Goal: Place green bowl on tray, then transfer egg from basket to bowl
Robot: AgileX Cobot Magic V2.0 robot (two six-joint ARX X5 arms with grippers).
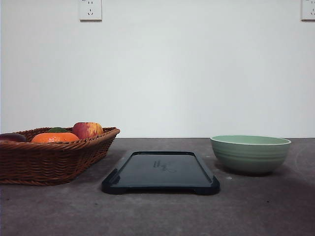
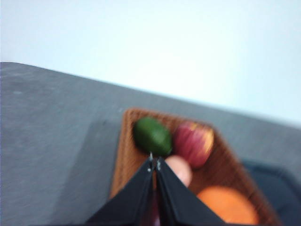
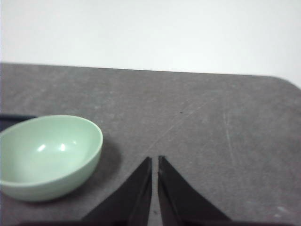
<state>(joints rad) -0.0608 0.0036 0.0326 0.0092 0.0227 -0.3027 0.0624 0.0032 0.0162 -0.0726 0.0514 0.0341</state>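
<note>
Three containers sit in a row on the grey desk (image 1: pixel 157 211) in the front view. At the left edge of the frame is the shallow brown woven wicker basket (image 1: pixel 49 160) with a braided rim. Over that rim show a red-yellow apple (image 1: pixel 87 130), an orange fruit (image 1: pixel 55 137), the top of a dark green fruit (image 1: pixel 57 130) and a dark purplish item (image 1: pixel 12 137) at the far left. In the centre lies the flat rectangular black-navy glossy tray (image 1: pixel 161 172) with a low rim and notched corners; it carries nothing but a small scribble mark in its middle. At the right stands the pale sage-green round ceramic bowl (image 1: pixel 250 153) with faint ridges on its outside, on the desk and apart from the tray.

The left wrist view, somewhat blurred, looks down into the basket (image 2: pixel 124 155): the dark green oval fruit (image 2: pixel 152 136) lies beside the apple (image 2: pixel 194 142), the orange fruit (image 2: pixel 228 207) is at the lower right, and a pale pinkish egg (image 2: pixel 181 169) lies just behind the tips of the left tool (image 2: pixel 154 165), whose black fingers are closed together with nothing between them.

In the right wrist view the green bowl (image 3: pixel 47 157) sits at the lower left, its inside bare and glossy. The right tool (image 3: pixel 155 162) hangs over bare desk beside it, fingers nearly together, holding nothing.
</note>
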